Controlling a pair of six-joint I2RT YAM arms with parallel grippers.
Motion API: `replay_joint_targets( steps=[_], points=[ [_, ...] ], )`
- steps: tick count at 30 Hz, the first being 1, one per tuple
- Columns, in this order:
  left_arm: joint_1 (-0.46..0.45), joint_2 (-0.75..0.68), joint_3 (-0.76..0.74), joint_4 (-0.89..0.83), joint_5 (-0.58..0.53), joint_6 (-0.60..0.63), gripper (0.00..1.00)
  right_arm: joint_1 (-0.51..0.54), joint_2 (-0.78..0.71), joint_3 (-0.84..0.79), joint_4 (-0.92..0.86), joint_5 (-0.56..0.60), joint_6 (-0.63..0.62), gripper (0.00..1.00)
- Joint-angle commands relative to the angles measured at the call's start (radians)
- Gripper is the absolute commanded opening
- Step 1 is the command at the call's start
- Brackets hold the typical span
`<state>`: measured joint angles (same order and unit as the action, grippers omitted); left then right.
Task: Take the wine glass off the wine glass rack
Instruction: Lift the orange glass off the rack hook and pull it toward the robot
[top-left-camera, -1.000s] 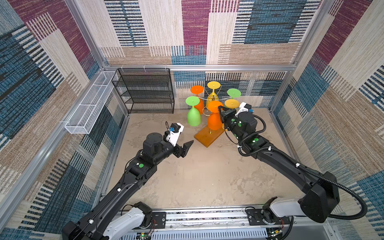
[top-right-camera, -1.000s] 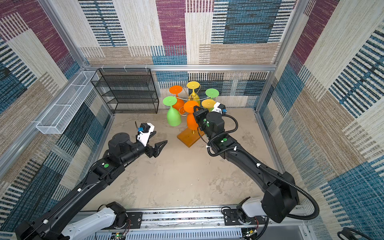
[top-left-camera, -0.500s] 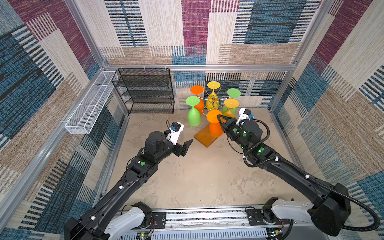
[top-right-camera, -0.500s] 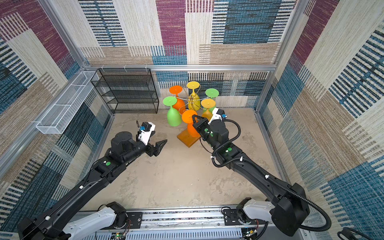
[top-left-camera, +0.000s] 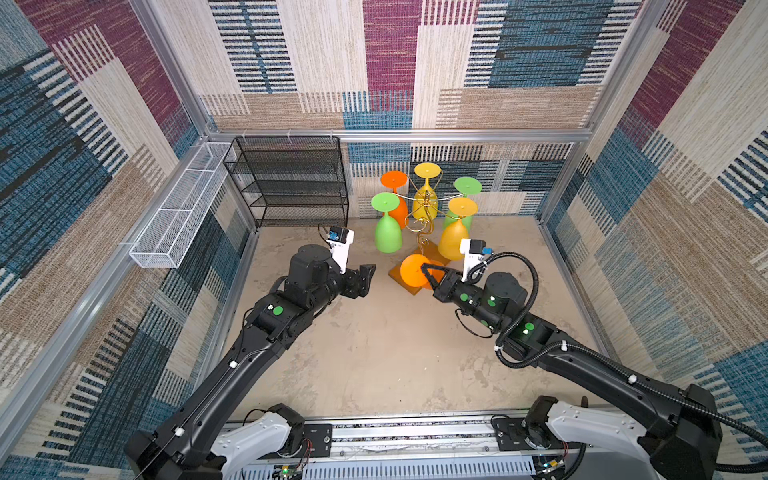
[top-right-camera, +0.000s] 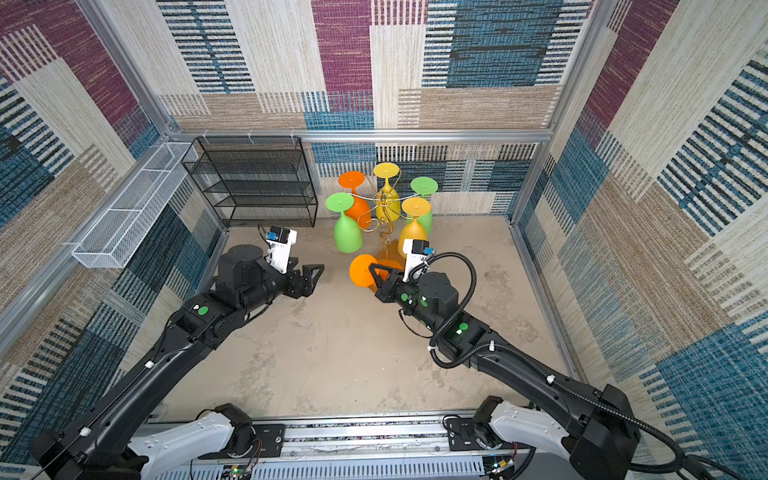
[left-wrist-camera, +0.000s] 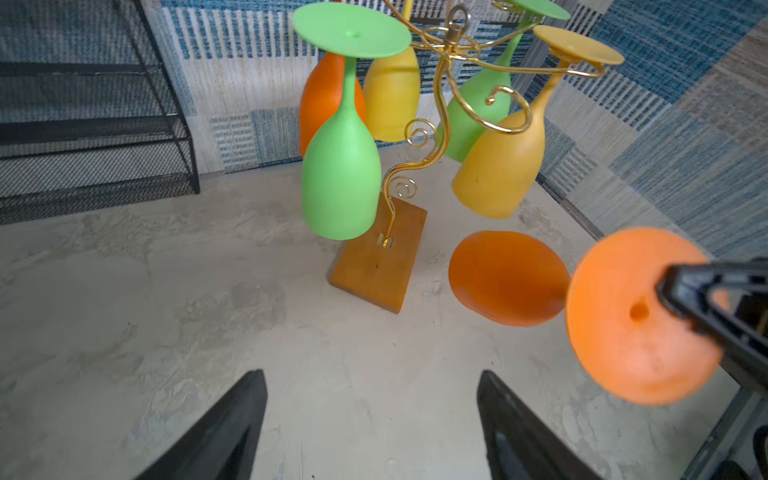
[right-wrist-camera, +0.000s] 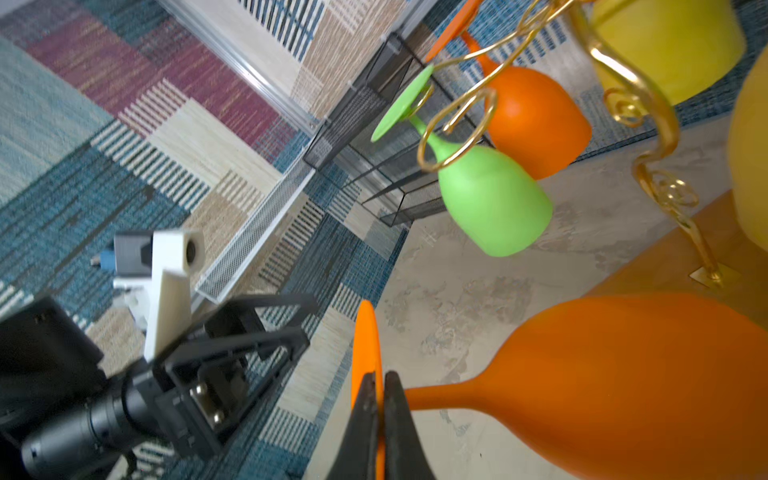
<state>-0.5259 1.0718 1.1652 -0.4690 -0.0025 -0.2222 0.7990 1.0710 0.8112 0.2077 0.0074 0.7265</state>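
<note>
Just on the robot's side of the wine glass rack (left-wrist-camera: 376, 266), the orange wine glass (left-wrist-camera: 509, 278) is seen clear of the gold scroll arms and held above the table, apart from the wooden base. It is tilted far off upright. Its long axis is laid nearly level, with the bowl turned toward the rack's base and the round foot turned away from it, toward the left gripper (top-left-camera: 368, 280). The foot itself is pinched by the right gripper (right-wrist-camera: 379, 384), whose jaws are shut almost flat upon it. The left gripper is held wide, with nothing between its fingers, beside the rack's base and near the foot without touching it. Five other glasses (top-left-camera: 387, 237) are seen hanging foot-up from the rack. The glass is judged ready to be carried away from the rack by the right arm alone, or passed across.
</note>
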Motion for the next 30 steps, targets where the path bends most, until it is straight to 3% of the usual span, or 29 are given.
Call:
replay_joint_targets(
  steps=[1, 8, 15, 26, 30],
  points=[
    [0.001, -0.013, 0.043, -0.250, -0.053, -0.192, 0.83, 0.059, -0.014, -0.037, 0.095, -0.042, -0.237, 0.00],
    [0.000, -0.022, 0.033, -0.529, 0.012, -0.527, 0.80, 0.276, 0.020, -0.136, 0.206, -0.005, -0.574, 0.00],
    [0.001, -0.107, -0.038, -0.631, 0.066, -0.773, 0.80, 0.421, 0.090, -0.185, 0.273, 0.131, -0.775, 0.00],
    [0.000, -0.077, -0.059, -0.639, 0.191, -0.970, 0.79, 0.525, 0.239, -0.186, 0.381, 0.380, -1.016, 0.00],
    [0.001, -0.070, -0.082, -0.588, 0.245, -1.035, 0.72, 0.533, 0.290, -0.162, 0.389, 0.444, -1.061, 0.00]
  ],
)
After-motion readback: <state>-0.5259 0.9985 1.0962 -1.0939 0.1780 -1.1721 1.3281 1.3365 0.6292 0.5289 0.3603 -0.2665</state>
